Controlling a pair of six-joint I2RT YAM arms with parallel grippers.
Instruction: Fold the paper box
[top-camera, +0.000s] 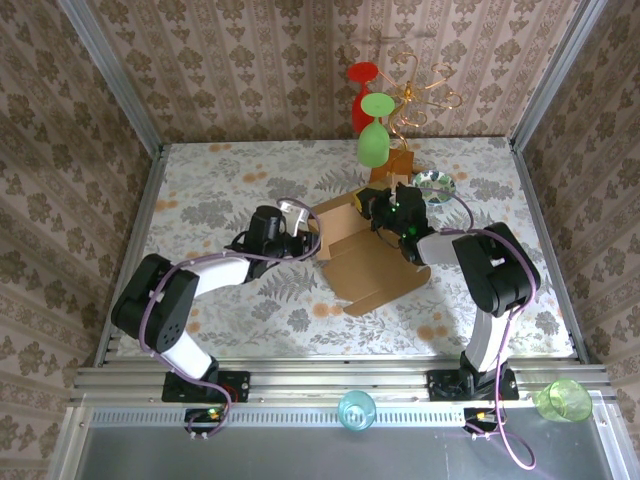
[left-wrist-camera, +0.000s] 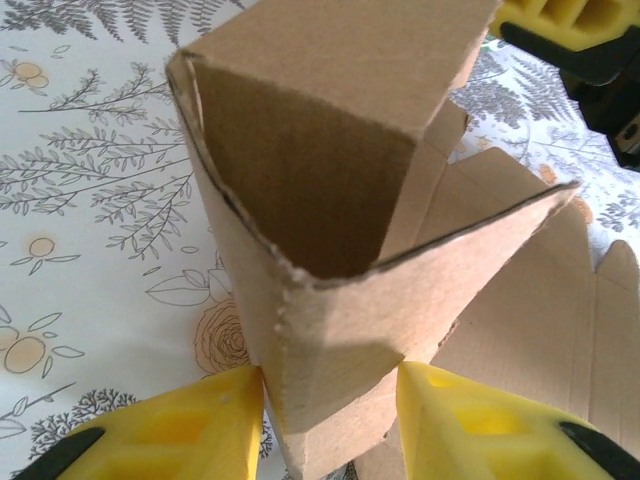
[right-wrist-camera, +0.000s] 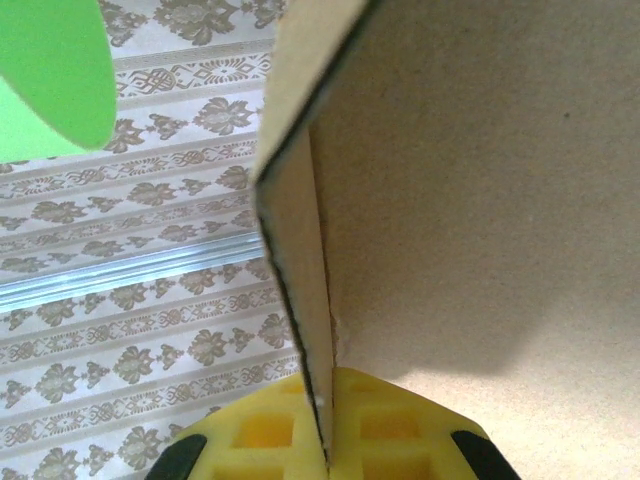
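Observation:
The paper box (top-camera: 372, 262) is a light-brown cardboard sheet lying mid-table, with its left and back flaps raised. My left gripper (top-camera: 304, 240) stands at its left end. In the left wrist view its yellow fingers (left-wrist-camera: 195, 425) are on both sides of a folded, upright corner of the paper box (left-wrist-camera: 320, 200), but the left gripper (left-wrist-camera: 330, 425) is not yet shut on it. My right gripper (top-camera: 386, 212) is at the box's back edge. In the right wrist view the right gripper (right-wrist-camera: 325, 445) is pinched shut on a thin upright flap (right-wrist-camera: 300, 260) of the box.
Just behind the box stands a gold wire stand on a wooden block (top-camera: 401, 160), with a green goblet (top-camera: 372, 142) and a red goblet (top-camera: 361, 95). A shiny disc (top-camera: 436, 185) lies to its right. A teal cup (top-camera: 356, 408) and a green cup (top-camera: 563, 398) sit on the front rail.

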